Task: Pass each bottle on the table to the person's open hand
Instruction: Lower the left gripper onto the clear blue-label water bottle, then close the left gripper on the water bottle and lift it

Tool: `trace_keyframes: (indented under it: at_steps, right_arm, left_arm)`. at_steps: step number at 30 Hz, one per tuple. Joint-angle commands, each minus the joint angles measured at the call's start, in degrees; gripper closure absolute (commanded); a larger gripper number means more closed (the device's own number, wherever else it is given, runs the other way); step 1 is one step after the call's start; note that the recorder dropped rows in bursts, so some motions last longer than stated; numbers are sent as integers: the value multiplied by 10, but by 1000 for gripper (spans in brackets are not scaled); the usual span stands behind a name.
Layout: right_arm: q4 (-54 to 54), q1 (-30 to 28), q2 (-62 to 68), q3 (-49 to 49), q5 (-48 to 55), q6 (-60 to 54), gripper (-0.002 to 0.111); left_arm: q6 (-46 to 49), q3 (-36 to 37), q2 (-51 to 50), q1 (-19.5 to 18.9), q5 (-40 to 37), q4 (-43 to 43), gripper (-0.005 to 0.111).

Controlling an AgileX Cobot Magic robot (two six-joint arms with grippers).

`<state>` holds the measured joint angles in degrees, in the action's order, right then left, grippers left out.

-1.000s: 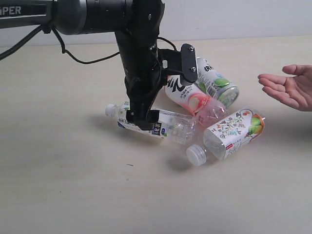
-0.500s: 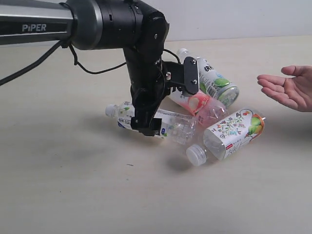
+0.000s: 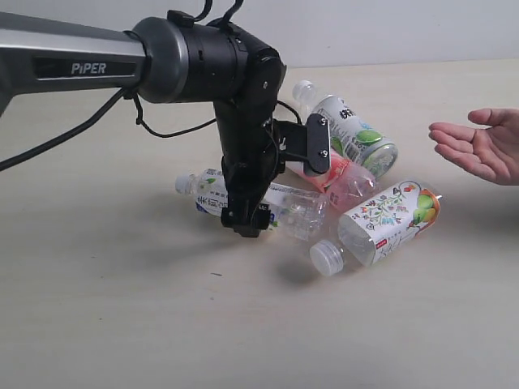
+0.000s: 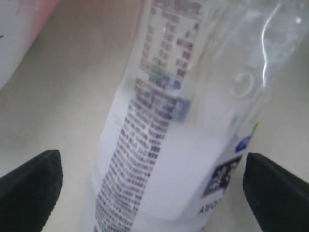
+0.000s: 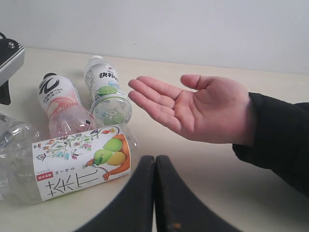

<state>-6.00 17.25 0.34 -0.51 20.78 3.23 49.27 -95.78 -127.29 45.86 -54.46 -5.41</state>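
Several bottles lie on the table (image 3: pixel 122 308). My left gripper (image 3: pixel 246 220) is open and straddles the blue-text bottle (image 3: pixel 207 193), which shows between its fingertips (image 4: pixel 34 188) with a gap on each side in the left wrist view (image 4: pixel 164 145). The peach bottle (image 3: pixel 345 185), the lime bottle (image 3: pixel 350 134) and the floral bottle (image 3: pixel 389 217) lie just to the right. The person's open hand (image 3: pixel 478 147) waits palm up at the right edge. My right gripper (image 5: pixel 154 193) is shut and empty, close to the floral bottle (image 5: pixel 72 164) and below the hand (image 5: pixel 203 108).
The left arm (image 3: pixel 195 61) and its cable reach in from the upper left over the bottles. A pale wall (image 3: pixel 389 28) runs behind the table. The person's dark sleeve (image 5: pixel 280 140) lies at the table's right side.
The left arm has moved right and come down, so its open gripper sits lower over the blue-text bottle. The bottles and the hand have not moved.
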Motion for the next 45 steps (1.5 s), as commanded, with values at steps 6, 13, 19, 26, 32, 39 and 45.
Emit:
trace_keyframes:
  at_steps: [6,13,19,26,32,39,45]
  right_arm:
    - [-2,-2,-3,1,-2,-1,108]
    - [-2,-2,-3,1,-2,-1,108]
    - [-2,-2,-3,1,-2,-1,108]
    - [-2,-2,-3,1,-2,-1,108]
    - [-2,-2,-3,1,-2,-1,108]
    - [-2,-2,-3,1,-2,-1,108]
    - [-2,-2,-3,1,-2,-1,108]
  left_arm:
    - [1,-4,-3,1,12,0,10]
    - [1,-4,-3,1,1,0,34]
    - [3,-4,-3,1,-25,0,63]
    - [14,-4,-3,1,-40,-4,103]
    - [9,-4,6,1,-89,-11,107]
    - [-35,-4,48,1,-155,-13,107]
    - [-130,-4,100,6,-155,-13,107]
